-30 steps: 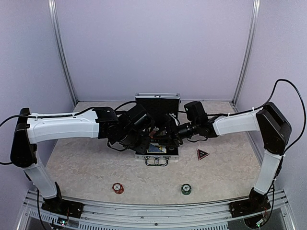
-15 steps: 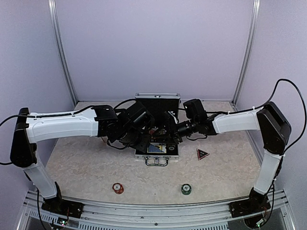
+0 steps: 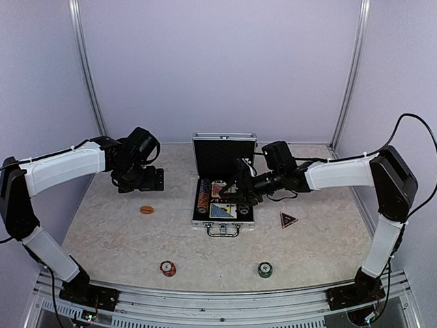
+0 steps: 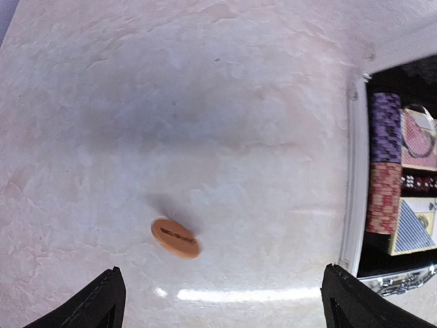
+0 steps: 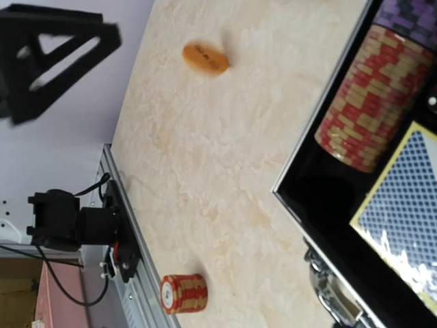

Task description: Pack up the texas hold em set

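The overhead view is showing the whole layout. The silver case (image 3: 235, 223) is lying open in the middle of the tabletop (image 3: 109, 239), its lid (image 3: 224, 156) standing upright at the far side and its handle (image 3: 224, 231) facing the arms. Only this view is taking in the triangle marker (image 3: 288, 219) just right of the case and the green chip stack (image 3: 265, 270) near the front edge. The red chip stack (image 3: 167, 268) is standing well left of the green one.

The left pincer (image 4: 222, 273) is hanging over bare tabletop well left of the case. Its wrist camera is showing the jaws spread wide with nothing between them and the orange disc (image 4: 175, 238) lying flat below. The same view is looking into the case's left side, where purple chips (image 4: 386, 126) and red chips (image 4: 384, 198) are lying in a row. A red deck (image 4: 418, 137) and a blue deck (image 4: 413, 229) are sitting beside them.

The right pincer (image 3: 231, 196) is reaching over the open case. Its own fingers are not showing in its wrist view, so whether it is open or gripping anything cannot be told. That view is giving the closest look at the red chips, the blue deck's crosshatched back and the red chip stack by the tabletop's edge.

The disc is carrying a short dark line of print, too blurred to read in any view.
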